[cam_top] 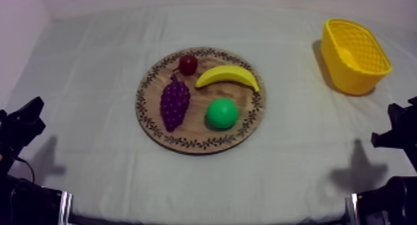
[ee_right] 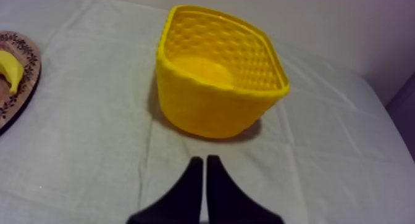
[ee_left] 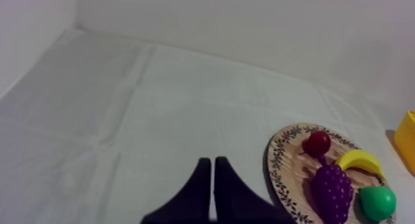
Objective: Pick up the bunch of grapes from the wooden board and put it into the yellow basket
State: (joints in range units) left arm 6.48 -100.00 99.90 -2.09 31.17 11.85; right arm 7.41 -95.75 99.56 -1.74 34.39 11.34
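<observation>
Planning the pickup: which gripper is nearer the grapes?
Left. The left gripper sits off the side of the wooden board where the grapes lie; the right gripper faces the yellow basket, farther off.

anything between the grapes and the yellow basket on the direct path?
Top view: the banana sits on the board just basket-side of the grapes; past the board's rim it is bare cloth up to the yellow basket.

The left hand [ee_left: 210, 161] grips nothing: its fingers [ee_left: 196, 189] lie together as a narrow wedge. The right hand [ee_right: 204, 158] has the same pose. Both arms sit low at rest, one well to each side of the wooden board [cam_top: 195, 125].
</observation>
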